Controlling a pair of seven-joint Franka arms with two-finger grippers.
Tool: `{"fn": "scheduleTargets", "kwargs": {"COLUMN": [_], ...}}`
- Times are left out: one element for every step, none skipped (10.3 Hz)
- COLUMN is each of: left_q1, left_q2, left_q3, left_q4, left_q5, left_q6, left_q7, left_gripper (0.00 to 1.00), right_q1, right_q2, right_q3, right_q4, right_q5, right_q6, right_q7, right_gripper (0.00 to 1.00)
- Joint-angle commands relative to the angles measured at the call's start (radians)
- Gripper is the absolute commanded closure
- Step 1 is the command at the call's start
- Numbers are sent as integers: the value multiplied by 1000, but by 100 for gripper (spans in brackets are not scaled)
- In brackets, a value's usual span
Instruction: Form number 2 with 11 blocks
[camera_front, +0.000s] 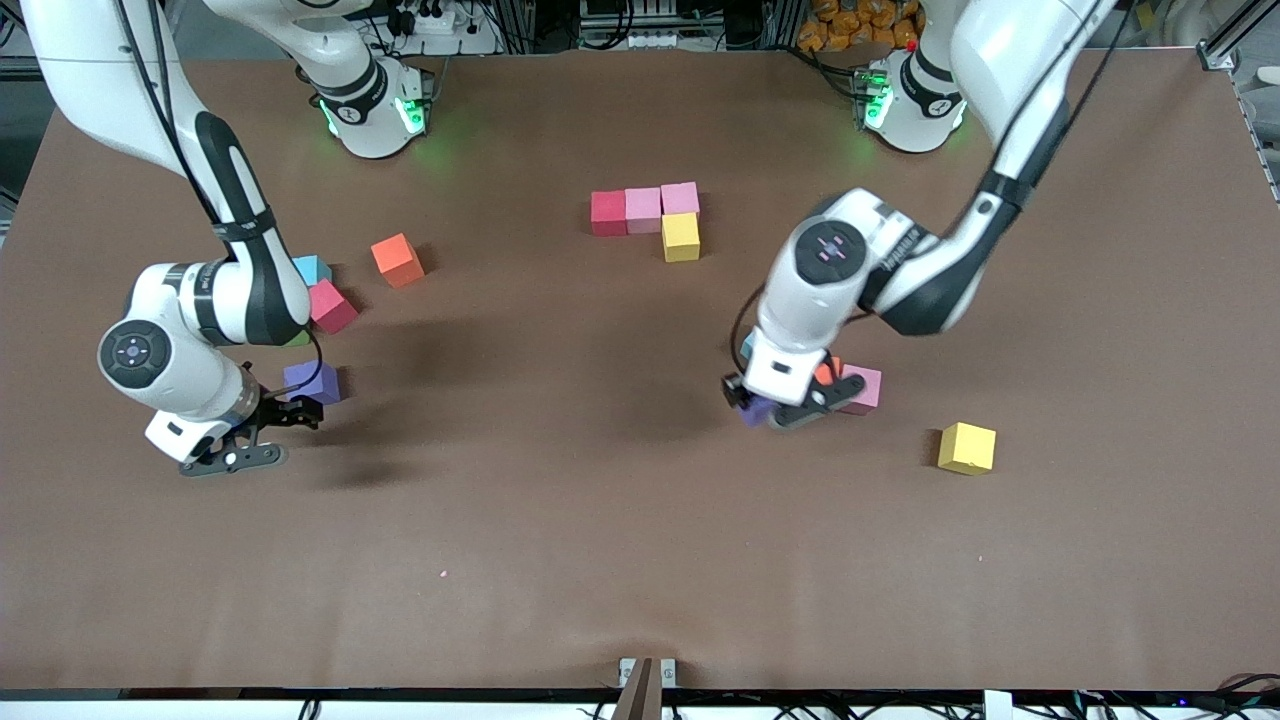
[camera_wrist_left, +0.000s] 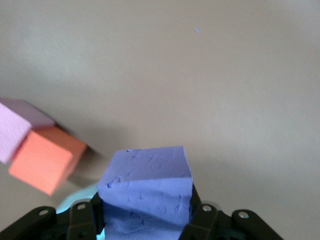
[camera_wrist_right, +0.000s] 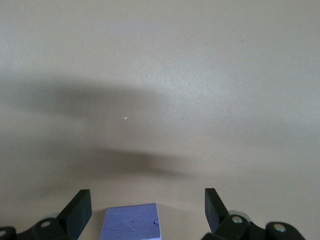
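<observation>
Purple foam shows under the left claw (camera_front: 772, 408) in the front view: a purple block (camera_front: 755, 411) pinched high over the tabletop (camera_front: 620, 520), with an orange block (camera_front: 825, 372) and a pink block (camera_front: 862, 389) below it. The started number 2 (camera_front: 655, 215) sits at about 12 o'clock from the tabletop's middle: red, pink and pink cubes in a row, with a yellow cube (camera_front: 681, 237) nearer the camera under the row's end toward the left arm. A spare yellow block (camera_front: 967, 447) lies at 4 o'clock of the left claw. The right claw (camera_front: 262, 432) moves, spread, toward a second purple block (camera_front: 313, 382).

In the left wrist view the fingers (camera_wrist_left: 202, 215) press the purple block (camera_wrist_left: 147, 192) on two opposite faces, squarely. To do this well, I judge, keep the block high while carrying, so the orange block (camera_wrist_left: 46, 160) is not dragged.

In the right wrist view the claw (camera_wrist_right: 148, 210) stands wide, its purple block (camera_wrist_right: 132, 222) below the jaws, untouched.
</observation>
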Motion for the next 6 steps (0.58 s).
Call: {"fn": "scheduleTargets", "kwargs": {"left_q1": [-22, -34, -53, -66, -85, -96], "left_q2": [-1, 15, 17, 32, 37, 37], "left_q3": [-68, -96, -100, -102, -104, -104], "left_q4": [-26, -30, -56, -67, -90, -121], "left_q5": [11, 11, 11, 17, 17, 17], "left_q6": [-18, -18, -18, -18, -18, -17], "left_q7": [-22, -22, -10, -9, -19, -19], "left_gripper": [87, 87, 85, 85, 85, 85], "right_q1": [-6, 0, 3, 3, 3, 2], "right_q2": [-77, -108, -125, -134, -140, -142], "right_q3": [21, 24, 24, 24, 24, 23], "right_q4": [-119, -175, -220, -257, -286, -301], "right_q5": [-19, -19, -19, -19, -19, -19], "right_q6": [38, 66, 101, 135, 164, 179], "right_q7": [-43, -46, -82, -121, -136, -151], "right_gripper": [0, 0, 0, 0, 0, 0]}}
